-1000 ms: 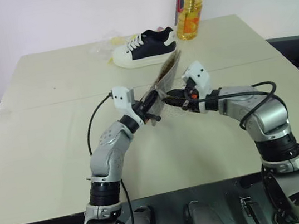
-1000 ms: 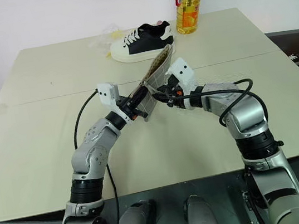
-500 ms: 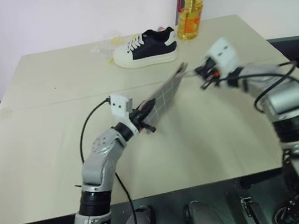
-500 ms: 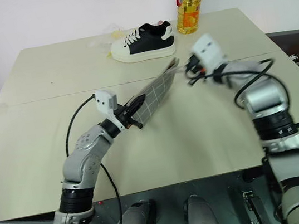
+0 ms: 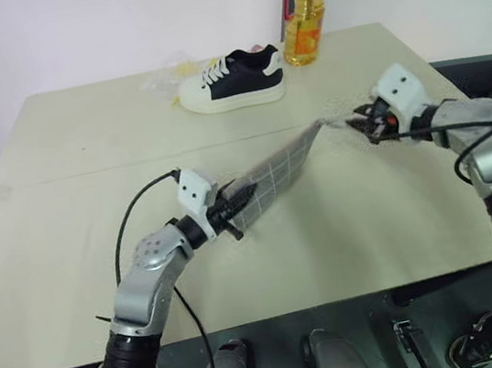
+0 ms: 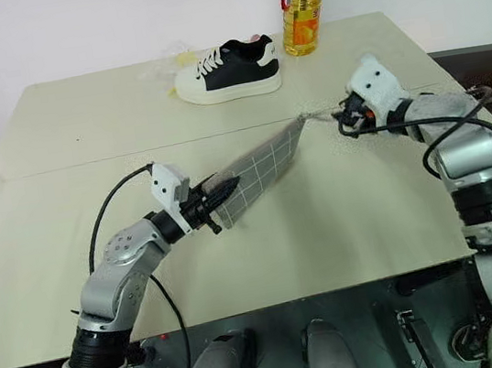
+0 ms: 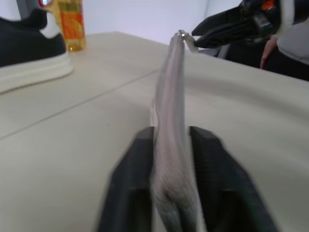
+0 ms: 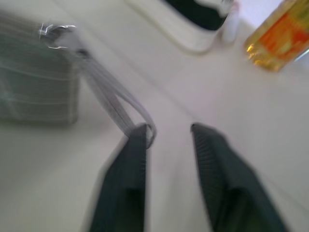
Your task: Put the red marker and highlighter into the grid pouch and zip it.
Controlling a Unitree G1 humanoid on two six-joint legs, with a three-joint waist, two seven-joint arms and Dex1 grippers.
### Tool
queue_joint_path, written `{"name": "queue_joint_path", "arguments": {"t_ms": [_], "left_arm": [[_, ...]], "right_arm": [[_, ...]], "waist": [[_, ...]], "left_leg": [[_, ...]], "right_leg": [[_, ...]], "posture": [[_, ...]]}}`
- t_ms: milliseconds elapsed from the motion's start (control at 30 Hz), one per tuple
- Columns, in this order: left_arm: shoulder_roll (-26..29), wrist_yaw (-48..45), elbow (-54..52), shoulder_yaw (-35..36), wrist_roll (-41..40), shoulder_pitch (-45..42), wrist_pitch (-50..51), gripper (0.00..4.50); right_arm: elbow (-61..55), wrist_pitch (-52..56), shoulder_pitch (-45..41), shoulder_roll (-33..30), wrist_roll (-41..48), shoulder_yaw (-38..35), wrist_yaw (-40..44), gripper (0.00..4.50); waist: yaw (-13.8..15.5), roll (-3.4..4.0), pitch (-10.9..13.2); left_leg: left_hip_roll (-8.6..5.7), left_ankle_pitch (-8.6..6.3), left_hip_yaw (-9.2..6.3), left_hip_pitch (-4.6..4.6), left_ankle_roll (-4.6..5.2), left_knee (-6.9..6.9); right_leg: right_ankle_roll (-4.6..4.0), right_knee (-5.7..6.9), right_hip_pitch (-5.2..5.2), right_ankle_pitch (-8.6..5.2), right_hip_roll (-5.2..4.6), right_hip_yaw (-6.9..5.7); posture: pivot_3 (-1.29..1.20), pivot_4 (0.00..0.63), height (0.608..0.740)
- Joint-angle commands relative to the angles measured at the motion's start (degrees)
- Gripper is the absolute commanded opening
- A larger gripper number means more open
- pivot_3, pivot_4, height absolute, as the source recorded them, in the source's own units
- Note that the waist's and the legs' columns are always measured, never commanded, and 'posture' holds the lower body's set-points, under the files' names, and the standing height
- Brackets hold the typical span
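One grid pouch point(image 6: 258, 171) clamped in left gripper point(image 6: 220, 196), contents hidden, right gripper point(image 6: 344, 116) parted, strap looped on finger.

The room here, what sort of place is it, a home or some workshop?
Probably a lab or test room, not a home. A plain beige table stands before a bare white wall, and unrelated props sit together on it: a sneaker and a bottle of oil, with a grid pouch held above it.

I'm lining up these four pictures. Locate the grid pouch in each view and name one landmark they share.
Left eye: grid pouch at centre, slanting up toward the right.
Right eye: at centre, same slant.
Left wrist: edge-on, middle, between the fingers.
Right wrist: far left edge.
Shared landmark: the oil bottle.
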Motion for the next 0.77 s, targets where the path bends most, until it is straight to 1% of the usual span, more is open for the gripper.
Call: {"name": "queue_joint_path", "arguments": {"t_ms": [33, 67, 100, 167, 267, 400, 467, 567, 633, 767], "left_arm": [[2.1, -0.4, -4.2, -0.9, 1.5, 1.1, 0.2, 3.13], [2.8, -0.3, -5.1, -0.6, 1.4, 2.1, 0.8, 3.68], [3.5, -0.3, -6.4, 0.0, 0.6, 3.3, 1.6, 4.1], [5.2, -0.7, -10.0, 1.9, -1.8, 6.8, 3.8, 4.1], [7.0, -0.2, -14.2, 4.4, -4.4, 10.8, 6.5, 4.1], [8.6, 1.9, -18.5, 12.7, -9.0, 18.0, 9.0, 4.1], [8.6, 3.6, -17.5, 16.2, -8.3, 20.7, 8.1, 4.1], [9.2, 4.7, -16.2, 19.5, -6.4, 24.6, 6.0, 4.1], [9.0, 5.7, -15.5, 21.7, -6.5, 26.2, 5.8, 4.1], [9.5, 5.7, -15.7, 23.3, -6.5, 28.1, 5.3, 4.1]], "right_arm": [[-7.9, -0.2, 5.7, -4.5, 4.2, -2.9, 8.3, 3.38], [-8.9, 0.6, 7.4, -5.2, 5.3, -3.9, 9.4, 3.4], [-9.4, 0.8, 9.1, -6.0, 6.1, -4.8, 10.5, 3.4], [-9.8, 0.5, 12.4, -7.1, 7.5, -7.0, 12.1, 3.4], [-8.0, 1.0, 13.2, -6.0, 8.7, -9.6, 10.6, 3.4], [-2.0, -0.5, 11.9, -4.0, 7.9, -11.3, 7.7, 3.4], [0.2, -0.9, 10.5, -2.5, 7.9, -11.8, 6.3, 3.4], [3.2, -1.6, 9.0, -0.7, 7.9, -11.6, 5.4, 3.4], [4.8, -2.4, 8.5, 0.2, 7.3, -11.0, 5.1, 3.4], [6.5, -3.2, 8.2, 1.4, 6.7, -10.4, 5.2, 3.4]], "waist": [[0.4, 0.01, 0.0], [0.5, 0.0, 0.0], [0.5, 0.01, 0.0], [0.5, 0.02, 0.0], [0.5, 0.04, 0.0], [0.6, 0.03, 0.0], [0.7, 0.05, 0.0], [0.7, 0.05, 0.0], [0.7, 0.05, 0.0], [0.8, 0.04, 0.0]], "left_leg": [[0.0, -0.01, 0.0, -0.01, 0.02, 0.0], [0.01, -0.02, 0.0, -0.01, 0.02, 0.0], [0.01, -0.01, 0.01, 0.0, 0.02, 0.0], [0.01, -0.02, 0.03, 0.0, 0.03, 0.0], [0.04, -0.03, 0.03, 0.01, 0.03, 0.0], [0.05, -0.03, 0.03, 0.03, 0.03, 0.04], [0.05, -0.03, 0.03, 0.02, 0.03, 0.04], [0.05, -0.03, 0.04, 0.01, 0.03, 0.04], [0.04, -0.03, 0.05, 0.0, 0.03, 0.04], [0.03, -0.03, 0.04, -0.05, 0.03, 0.04]], "right_leg": [[0.0, -0.01, 0.0, 0.0, 0.0, 0.0], [0.0, -0.01, -0.01, 0.0, -0.01, 0.0], [0.0, -0.01, -0.01, 0.0, -0.01, 0.0], [-0.01, -0.01, -0.02, 0.0, -0.03, 0.03], [-0.09, -0.01, -0.02, -0.05, -0.03, 0.03], [-0.22, -0.02, 0.01, -0.12, -0.04, 0.03], [-0.22, -0.02, 0.0, -0.12, -0.04, 0.03], [-0.23, -0.03, 0.0, -0.12, -0.05, 0.04], [-0.23, -0.07, 0.01, -0.13, -0.05, 0.04], [-0.25, -0.11, 0.0, -0.14, -0.08, 0.03]], "posture": [[0.0, 0.15, 0.738], [0.0, 0.15, 0.738], [0.0, 0.15, 0.738], [0.0, 0.15, 0.738], [0.0, 0.15, 0.738], [0.0, 0.15, 0.738], [0.0, 0.15, 0.738], [0.0, 0.15, 0.738], [0.0, 0.15, 0.738], [0.0, 0.15, 0.738]]}}
